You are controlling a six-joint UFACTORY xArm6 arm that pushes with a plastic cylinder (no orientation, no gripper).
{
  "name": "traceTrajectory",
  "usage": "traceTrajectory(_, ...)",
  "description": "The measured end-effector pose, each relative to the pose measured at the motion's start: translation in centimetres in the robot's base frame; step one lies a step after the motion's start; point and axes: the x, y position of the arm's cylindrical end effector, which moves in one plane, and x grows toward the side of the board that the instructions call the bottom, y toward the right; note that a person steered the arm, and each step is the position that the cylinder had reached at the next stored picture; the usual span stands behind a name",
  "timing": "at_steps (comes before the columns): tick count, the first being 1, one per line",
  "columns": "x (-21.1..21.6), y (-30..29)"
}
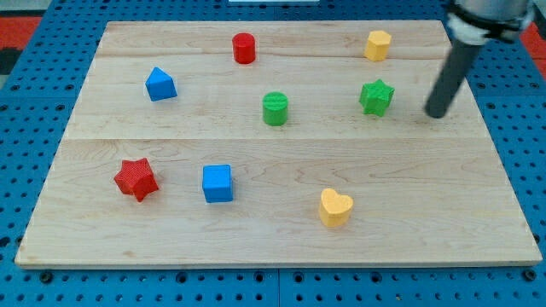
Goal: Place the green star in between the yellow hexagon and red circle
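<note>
The green star [376, 96] lies on the wooden board at the view's upper right. The yellow hexagon [378, 44] sits above it near the board's top edge. The red circle [244, 48] stands at the top middle, well to the left of the hexagon. My tip [437, 112] moves just over the board to the right of the green star, a short gap away and slightly lower than it. The dark rod slants up to the view's top right corner.
A green cylinder [275, 109] stands left of the star. A blue block [159, 84] is at upper left, a red star [136, 179] and a blue cube [217, 182] at lower left, and a yellow heart [335, 207] at bottom middle. The board [273, 247] lies on a blue pegboard.
</note>
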Motion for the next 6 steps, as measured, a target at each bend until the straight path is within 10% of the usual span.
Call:
traceTrajectory(3, -3.3, -14.1)
traceTrajectory(6, -4.8, -9.5)
